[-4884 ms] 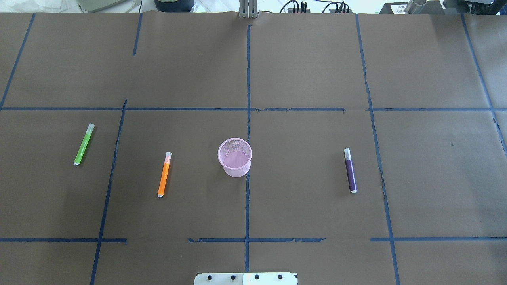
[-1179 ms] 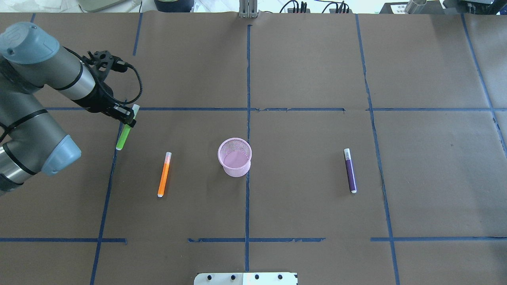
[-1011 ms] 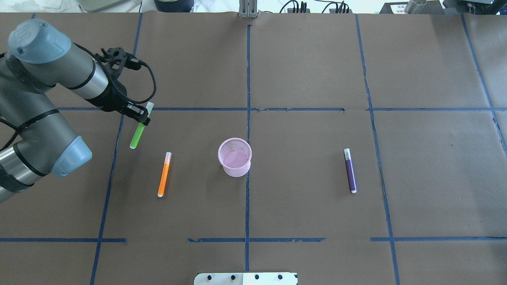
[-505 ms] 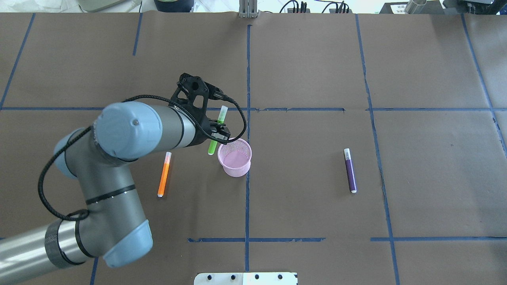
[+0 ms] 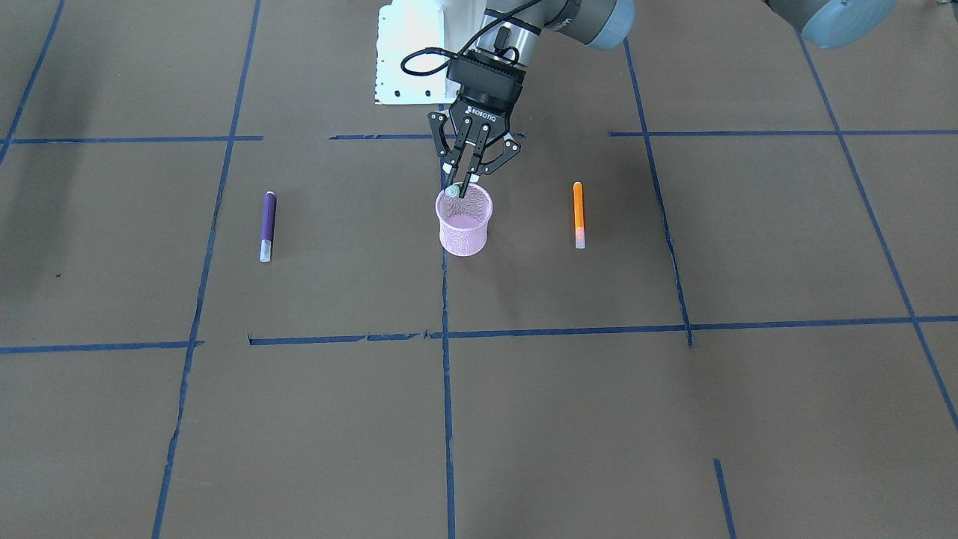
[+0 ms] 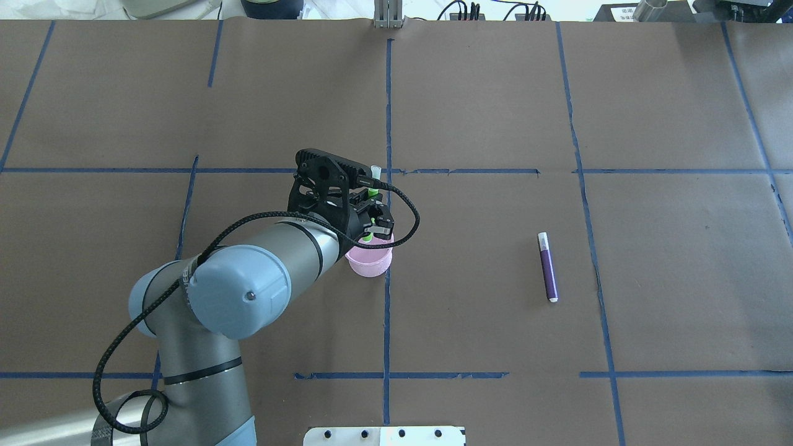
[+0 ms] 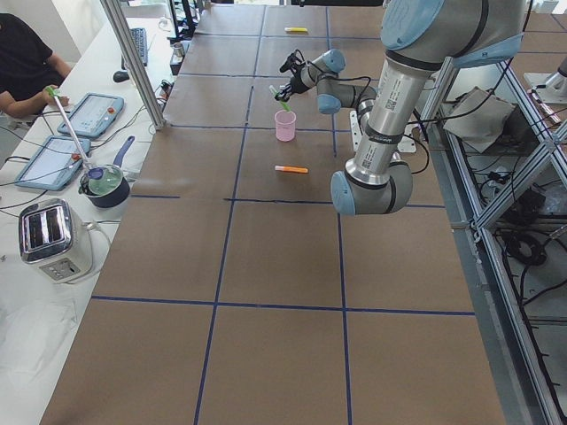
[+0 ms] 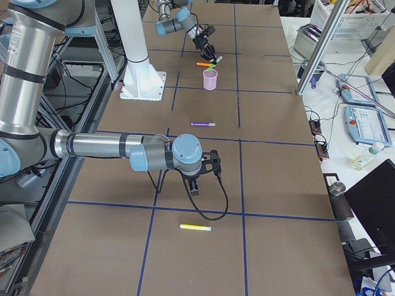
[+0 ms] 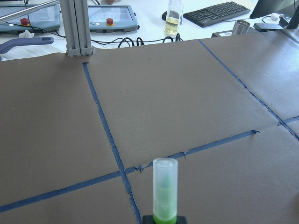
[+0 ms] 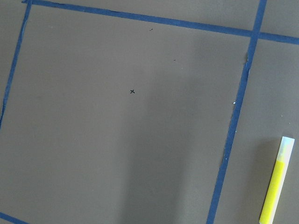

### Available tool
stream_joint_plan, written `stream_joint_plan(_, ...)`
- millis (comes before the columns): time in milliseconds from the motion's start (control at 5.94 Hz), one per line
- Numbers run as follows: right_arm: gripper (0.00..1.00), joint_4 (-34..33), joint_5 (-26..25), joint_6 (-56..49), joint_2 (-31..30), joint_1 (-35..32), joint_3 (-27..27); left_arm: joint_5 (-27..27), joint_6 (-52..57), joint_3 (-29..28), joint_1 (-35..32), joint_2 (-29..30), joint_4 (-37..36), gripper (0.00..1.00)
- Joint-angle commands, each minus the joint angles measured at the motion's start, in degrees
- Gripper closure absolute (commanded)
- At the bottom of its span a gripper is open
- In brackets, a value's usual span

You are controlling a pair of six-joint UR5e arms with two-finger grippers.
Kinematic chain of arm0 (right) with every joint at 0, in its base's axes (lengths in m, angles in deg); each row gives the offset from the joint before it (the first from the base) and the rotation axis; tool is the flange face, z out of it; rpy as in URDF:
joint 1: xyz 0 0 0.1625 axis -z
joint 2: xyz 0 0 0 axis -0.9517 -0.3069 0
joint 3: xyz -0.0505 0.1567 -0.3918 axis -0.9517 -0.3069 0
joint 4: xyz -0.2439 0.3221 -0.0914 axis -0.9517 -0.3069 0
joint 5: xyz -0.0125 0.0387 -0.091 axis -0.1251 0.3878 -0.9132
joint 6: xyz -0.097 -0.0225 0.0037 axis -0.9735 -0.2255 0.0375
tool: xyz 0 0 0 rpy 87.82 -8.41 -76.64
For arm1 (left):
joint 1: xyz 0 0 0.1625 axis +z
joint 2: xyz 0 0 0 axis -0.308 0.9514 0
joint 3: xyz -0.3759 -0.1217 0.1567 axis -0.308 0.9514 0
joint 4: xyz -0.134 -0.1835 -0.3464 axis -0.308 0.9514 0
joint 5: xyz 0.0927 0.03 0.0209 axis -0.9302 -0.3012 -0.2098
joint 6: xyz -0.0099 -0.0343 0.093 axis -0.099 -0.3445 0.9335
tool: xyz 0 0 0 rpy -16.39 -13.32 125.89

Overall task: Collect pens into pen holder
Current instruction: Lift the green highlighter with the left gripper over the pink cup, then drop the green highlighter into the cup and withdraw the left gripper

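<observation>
My left gripper (image 5: pixel 458 189) is shut on a green pen (image 9: pixel 165 191), whose pale cap (image 5: pixel 452 192) points away from the robot. It holds the pen right over the rim of the pink mesh pen holder (image 5: pixel 464 222). From overhead the gripper (image 6: pixel 370 224) and arm cover part of the holder (image 6: pixel 369 265). An orange pen (image 5: pixel 578 213) lies flat on the robot's left of the holder, and a purple pen (image 6: pixel 547 267) on its right. A yellow pen (image 10: pixel 277 186) lies near my right gripper (image 8: pixel 194 185); I cannot tell whether that gripper is open or shut.
Brown paper with blue tape lines (image 5: pixel 446 333) covers the table. The white robot base plate (image 5: pixel 412 52) sits behind the holder. A person (image 7: pixel 27 62), tablets, a toaster (image 7: pixel 53 239) and a pot lie on a side bench beyond the table's far edge.
The left arm has carried the green pen from beside the holder's left rim to over the holder. The arm now hides the orange pen from overhead.
</observation>
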Motion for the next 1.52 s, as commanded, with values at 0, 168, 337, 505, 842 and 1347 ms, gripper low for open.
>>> stream_joint_plan(0,0.00,0.1,0.0,-0.1,0.0,0.0,0.1,-0.6,-0.7,-2.3,0.4,0.2,1.0,0.40)
stream_joint_plan(168,0.00,0.1,0.0,-0.1,0.0,0.0,0.0,-0.2,-0.7,-2.4,0.4,-0.3,4.2,0.00)
stream_joint_plan(337,0.00,0.0,-0.1,0.0,0.0,0.0,0.0,0.4,-0.4,-1.7,0.4,-0.3,5.8,0.00)
stream_joint_plan(505,0.00,-0.2,-0.2,0.5,0.0,0.1,-0.3,8.5,-0.1,-0.3,-0.9,-0.8,5.5,0.00)
stream_joint_plan(842,0.00,1.1,-2.0,8.7,0.4,4.4,-1.4,25.8,-0.3,1.8,-8.0,-4.4,4.5,0.00)
stream_joint_plan(1347,0.01,17.5,-8.6,10.2,4.0,5.8,-20.8,55.0,0.0,7.8,-25.4,-19.8,4.4,0.00)
